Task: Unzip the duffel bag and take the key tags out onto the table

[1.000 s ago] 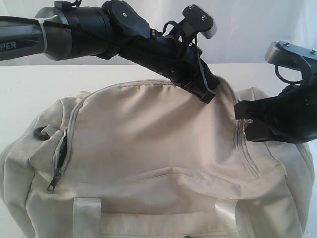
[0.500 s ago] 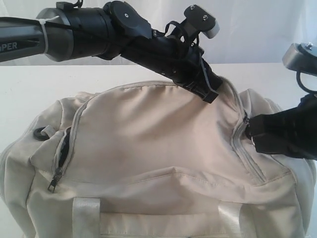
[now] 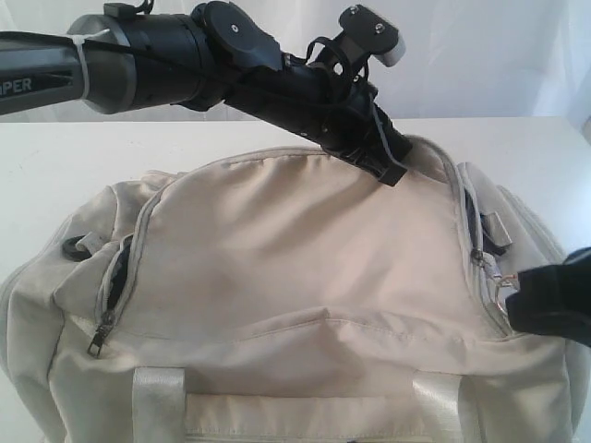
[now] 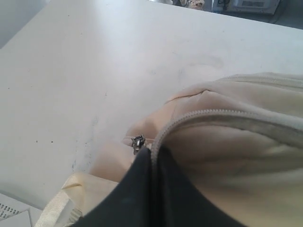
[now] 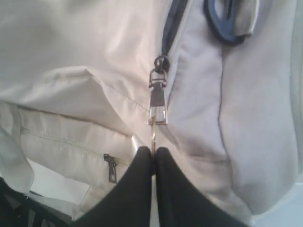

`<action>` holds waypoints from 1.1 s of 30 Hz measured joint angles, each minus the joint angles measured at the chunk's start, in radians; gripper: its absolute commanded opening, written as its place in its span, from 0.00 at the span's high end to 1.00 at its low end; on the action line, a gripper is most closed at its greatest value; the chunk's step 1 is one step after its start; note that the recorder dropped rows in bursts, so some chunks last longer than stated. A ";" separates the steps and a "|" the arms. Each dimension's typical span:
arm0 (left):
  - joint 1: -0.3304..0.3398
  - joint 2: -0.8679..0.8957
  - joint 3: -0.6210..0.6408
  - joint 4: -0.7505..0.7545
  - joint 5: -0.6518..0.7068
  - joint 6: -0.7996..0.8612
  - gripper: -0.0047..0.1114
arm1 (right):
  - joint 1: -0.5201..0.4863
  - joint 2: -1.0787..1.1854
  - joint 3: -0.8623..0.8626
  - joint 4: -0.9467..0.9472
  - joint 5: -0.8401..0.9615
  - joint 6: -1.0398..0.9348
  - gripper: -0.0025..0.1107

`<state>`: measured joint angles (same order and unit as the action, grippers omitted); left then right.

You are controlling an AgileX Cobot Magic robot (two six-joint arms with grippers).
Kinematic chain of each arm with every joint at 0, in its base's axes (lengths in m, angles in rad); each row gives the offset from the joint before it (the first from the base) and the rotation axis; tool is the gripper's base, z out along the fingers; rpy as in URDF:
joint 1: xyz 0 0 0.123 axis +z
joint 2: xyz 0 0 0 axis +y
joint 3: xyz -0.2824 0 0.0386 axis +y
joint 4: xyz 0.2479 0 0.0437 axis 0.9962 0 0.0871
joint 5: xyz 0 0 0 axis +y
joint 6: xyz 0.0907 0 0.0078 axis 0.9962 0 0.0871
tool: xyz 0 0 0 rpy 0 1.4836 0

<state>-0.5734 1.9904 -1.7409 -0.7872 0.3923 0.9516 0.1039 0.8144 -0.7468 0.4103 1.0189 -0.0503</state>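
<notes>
The cream duffel bag [image 3: 277, 249] fills the table [image 3: 55, 166]. My left gripper [image 3: 392, 173] reaches across to the top of the bag. It is shut on the zipper seam of the duffel bag [image 4: 246, 142], pinching the fabric, as the left gripper [image 4: 155, 150] shows. A small metal zipper pull [image 4: 138, 142] lies just past its tips. My right gripper [image 3: 517, 288] is low at the bag's right end, shut on the main zipper's pull [image 3: 494, 275]. The right gripper [image 5: 153, 150] holds the pull [image 5: 158, 101] taut, with a dark open slit [image 5: 173, 19] behind the slider. The key tags are hidden.
A side pocket on the bag's left is partly unzipped, its pull [image 3: 97, 343] hanging down. A black strap ring [image 3: 74, 246] sits beside it. Pale webbing handles [image 3: 162, 397] run down the front. A front pocket pull [image 5: 111, 168] shows. White paper [image 4: 12, 215] lies on the table [image 4: 94, 61].
My right gripper has drawn the zipper pull down the bag's right side toward the front, and the zip has opened behind it. The left arm has stayed in place.
</notes>
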 measured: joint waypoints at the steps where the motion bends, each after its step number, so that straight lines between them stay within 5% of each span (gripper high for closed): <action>1: 0.000 0.000 0.000 0.000 -0.002 -0.002 0.96 | 0.000 -0.017 0.000 0.000 0.019 0.005 0.98; 21: 0.000 0.000 0.000 0.002 0.028 -0.008 0.96 | 0.001 -0.134 0.000 -0.064 0.127 0.040 0.96; 24: 0.000 0.000 0.000 0.004 0.035 -0.008 0.91 | 0.001 -0.134 0.000 -0.065 0.123 0.032 0.85; 30: 0.002 -0.007 0.000 0.027 0.085 -0.008 0.52 | 0.001 -0.136 0.000 -0.065 0.125 0.029 0.41; 33: 0.002 -0.033 0.000 0.049 0.128 -0.008 0.43 | 0.001 -0.136 0.000 -0.058 0.097 0.026 0.32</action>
<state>-0.5713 1.9575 -1.7409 -0.7380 0.5203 0.9438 0.1046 0.6787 -0.7468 0.3524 1.1162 -0.0243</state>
